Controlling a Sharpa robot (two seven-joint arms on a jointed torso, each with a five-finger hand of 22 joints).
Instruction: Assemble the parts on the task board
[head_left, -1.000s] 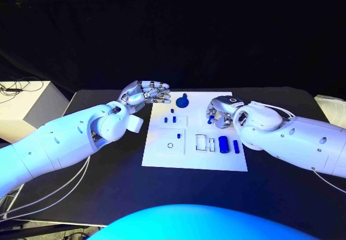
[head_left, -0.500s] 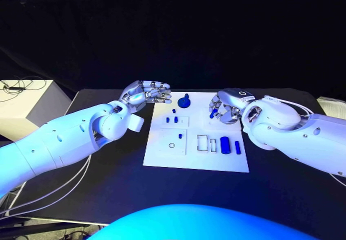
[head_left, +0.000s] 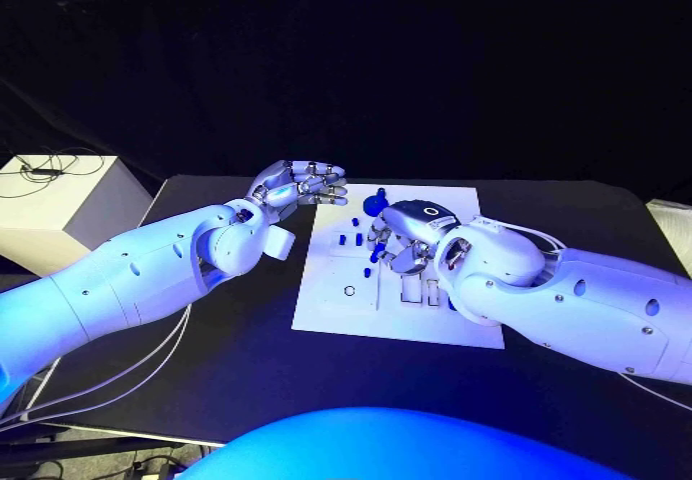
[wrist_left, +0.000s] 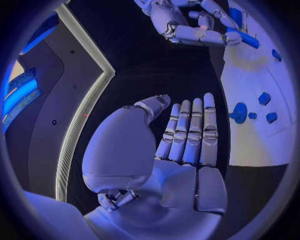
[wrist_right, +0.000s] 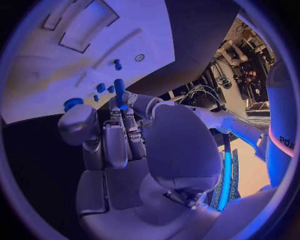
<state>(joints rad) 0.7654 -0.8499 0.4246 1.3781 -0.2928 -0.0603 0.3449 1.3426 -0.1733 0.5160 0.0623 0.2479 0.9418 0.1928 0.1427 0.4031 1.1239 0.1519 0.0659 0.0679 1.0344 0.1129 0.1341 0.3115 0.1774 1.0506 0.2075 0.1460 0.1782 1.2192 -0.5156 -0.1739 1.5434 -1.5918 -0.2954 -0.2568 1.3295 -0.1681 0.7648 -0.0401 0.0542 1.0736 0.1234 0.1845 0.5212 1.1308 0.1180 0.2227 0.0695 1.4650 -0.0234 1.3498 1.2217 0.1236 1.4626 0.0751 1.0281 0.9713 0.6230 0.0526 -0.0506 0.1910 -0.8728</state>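
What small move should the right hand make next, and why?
Probably lower it slowly toward the board. The right hand hangs over the board's middle, pinching a blue peg in its fingers, and the peg is not yet seated. The left hand holds nothing, off the board's far left corner.

backdrop: black | black table (head_left: 216, 360) | white cabinet (head_left: 58, 215) beside it

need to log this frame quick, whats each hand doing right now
Left hand: open, fingers straight, holding nothing, beside the task board.
Right hand: holding a blue part in its fingertips over the board.
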